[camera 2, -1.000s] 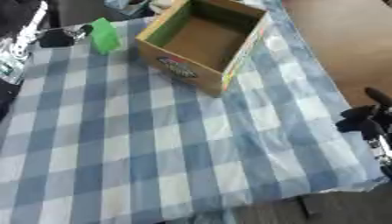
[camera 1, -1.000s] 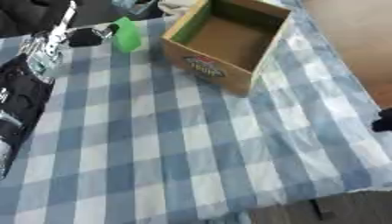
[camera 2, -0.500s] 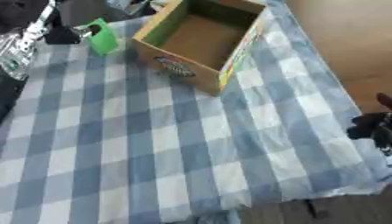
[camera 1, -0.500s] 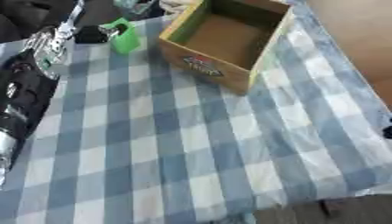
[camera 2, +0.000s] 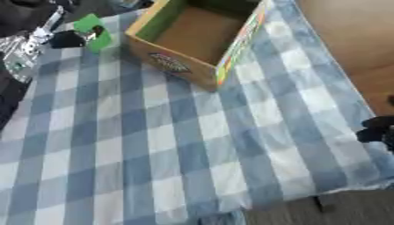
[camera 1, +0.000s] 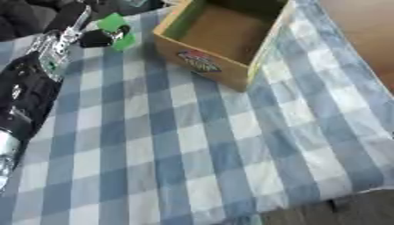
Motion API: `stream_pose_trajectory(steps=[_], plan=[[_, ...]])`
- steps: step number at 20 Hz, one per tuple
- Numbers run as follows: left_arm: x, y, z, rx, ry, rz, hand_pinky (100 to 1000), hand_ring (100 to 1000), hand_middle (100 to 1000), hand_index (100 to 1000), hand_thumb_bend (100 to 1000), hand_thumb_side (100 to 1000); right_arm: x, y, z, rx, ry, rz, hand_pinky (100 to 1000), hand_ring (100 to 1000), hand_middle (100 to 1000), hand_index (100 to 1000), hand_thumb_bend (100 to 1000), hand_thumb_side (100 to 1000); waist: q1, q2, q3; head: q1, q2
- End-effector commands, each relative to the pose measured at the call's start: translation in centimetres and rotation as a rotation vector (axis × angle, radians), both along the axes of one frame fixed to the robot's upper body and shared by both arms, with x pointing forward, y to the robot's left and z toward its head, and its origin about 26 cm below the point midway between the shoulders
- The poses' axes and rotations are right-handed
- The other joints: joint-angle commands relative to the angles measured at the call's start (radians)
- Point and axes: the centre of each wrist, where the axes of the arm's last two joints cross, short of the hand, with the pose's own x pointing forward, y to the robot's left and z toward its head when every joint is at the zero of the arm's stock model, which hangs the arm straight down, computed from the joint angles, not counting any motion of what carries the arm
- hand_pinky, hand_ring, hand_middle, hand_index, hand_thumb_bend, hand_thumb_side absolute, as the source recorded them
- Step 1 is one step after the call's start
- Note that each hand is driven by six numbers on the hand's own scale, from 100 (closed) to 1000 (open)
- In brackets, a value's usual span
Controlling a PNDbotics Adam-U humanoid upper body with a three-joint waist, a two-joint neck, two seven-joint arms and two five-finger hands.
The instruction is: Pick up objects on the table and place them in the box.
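Note:
An open cardboard box (camera 1: pixel 202 61) with a bare brown floor stands at the back of the blue checked tablecloth (camera 1: pixel 177 145). Left of it, above the cloth's far left corner, is a small green object (camera 1: pixel 114 22). My left hand (camera 1: pixel 94 39) is at that object, with dark fingers across its middle, so only its top and bottom show. The arm's silver and black links run down the view's left side. In the right eye view my right hand (camera 2: pixel 375 131) shows only as a dark shape at the right edge, its fingertips over the cloth's edge.
Dark clutter (camera 1: pixel 31 13) lies beyond the table's far left corner. Bare brown tabletop (camera 2: pixel 354 48) runs along the table's right side. The cloth's front edge (camera 1: pixel 254 215) hangs over the near side.
The whole picture has shifted and tilted a little, so the camera has moved. My left hand and the green object stay left of the box. My right hand stays at the right edge.

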Motion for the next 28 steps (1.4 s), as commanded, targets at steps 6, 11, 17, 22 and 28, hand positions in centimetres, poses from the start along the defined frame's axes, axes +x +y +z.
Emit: stream_pose_trajectory(steps=[6,11,17,22,28], plan=[[-0.8,2.6,1.4,0.074,0.034,0.122,808,792,805,963,465,724,0.0,0.0,0.8,-0.011,-0.028,0.002,646,651,658,994,100,617,-0.008,-0.008,-0.003,0.018,0.005],[-0.9,2.9,1.0,0.089,0.043,0.15,795,773,787,959,452,706,0.0,0.0,0.8,-0.009,-0.028,0.001,647,651,658,994,100,617,-0.01,-0.004,-0.003,0.021,0.008],[-0.9,2.8,0.6,0.109,0.062,0.159,762,673,691,945,410,645,0.0,0.0,0.7,-0.006,-0.026,0.0,647,651,657,994,100,617,-0.011,-0.003,-0.002,0.021,0.014],[-0.8,2.5,0.5,0.101,0.044,0.146,737,615,588,918,359,575,0.0,0.0,0.6,-0.004,-0.023,0.0,647,652,657,993,100,618,-0.014,-0.004,0.001,0.022,0.016],[-0.7,2.2,0.6,0.057,-0.013,0.131,716,574,525,862,281,457,0.1,0.0,0.5,-0.003,-0.023,-0.003,648,652,657,993,100,618,-0.017,-0.002,0.004,0.022,0.015]])
